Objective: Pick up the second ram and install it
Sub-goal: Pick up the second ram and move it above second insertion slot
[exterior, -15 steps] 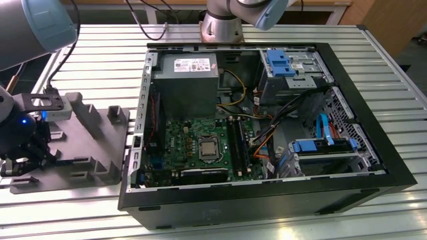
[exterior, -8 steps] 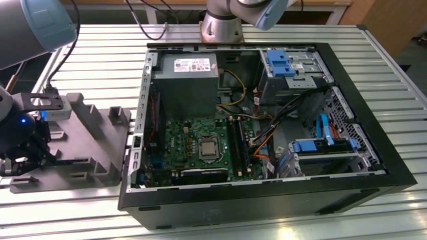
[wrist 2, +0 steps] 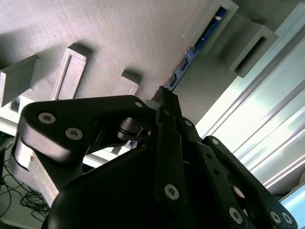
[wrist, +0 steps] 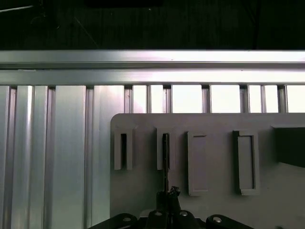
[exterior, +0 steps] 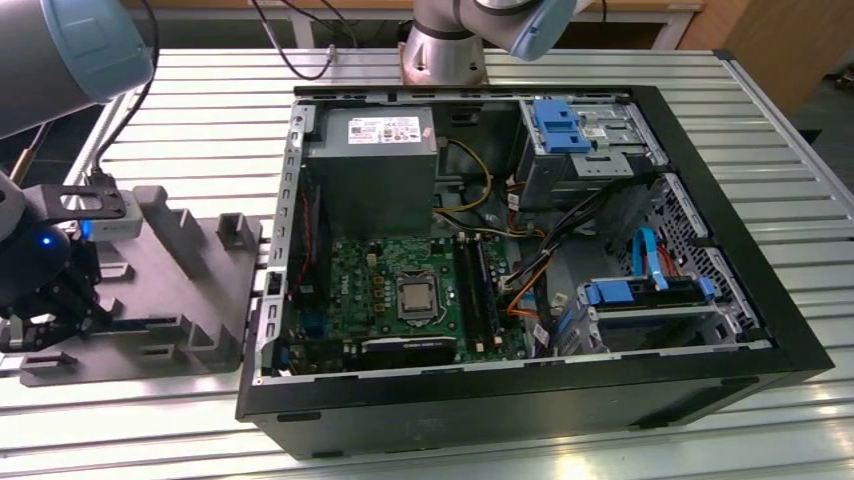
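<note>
In the second wrist view, the second ram is seen standing on edge in a slot of the grey tray on the slatted worktop. Its near end is clamped by the gripper.

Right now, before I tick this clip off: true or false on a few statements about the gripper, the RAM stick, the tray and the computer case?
1. The gripper is at the grey tray, not inside the computer case. True.
2. The second ram is seated in a motherboard slot. False: it stands on edge in a raised holder on the grey tray.
3. The computer case lies open, with the motherboard exposed. True.
4. The gripper is spread wide open. False: it is closed on the near end of the second ram.
5. The grey tray sits at the exterior view's right of the computer case. False: it sits at the exterior view's left.
</note>
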Motion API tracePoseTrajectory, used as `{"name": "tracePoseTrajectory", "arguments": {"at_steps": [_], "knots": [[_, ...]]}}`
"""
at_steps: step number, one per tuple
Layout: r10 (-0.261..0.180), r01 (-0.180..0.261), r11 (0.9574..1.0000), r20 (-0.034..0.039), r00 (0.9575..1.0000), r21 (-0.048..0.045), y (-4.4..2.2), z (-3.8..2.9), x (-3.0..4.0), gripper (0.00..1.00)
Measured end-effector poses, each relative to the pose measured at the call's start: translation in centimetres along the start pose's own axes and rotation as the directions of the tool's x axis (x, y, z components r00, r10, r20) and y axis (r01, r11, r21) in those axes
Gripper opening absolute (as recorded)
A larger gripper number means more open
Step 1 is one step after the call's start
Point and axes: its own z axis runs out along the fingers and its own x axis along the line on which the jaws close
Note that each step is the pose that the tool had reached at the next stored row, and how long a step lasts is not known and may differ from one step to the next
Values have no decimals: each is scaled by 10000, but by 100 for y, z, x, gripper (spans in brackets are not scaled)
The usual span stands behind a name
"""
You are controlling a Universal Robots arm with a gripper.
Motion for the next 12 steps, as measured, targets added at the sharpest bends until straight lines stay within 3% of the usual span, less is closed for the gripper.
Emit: {"name": "tracePoseTrajectory", "arguments": {"at_steps": [12], "knots": [[-13, 13, 10000, -1, 10000, -1, 1, -19, -1, 12]]}}
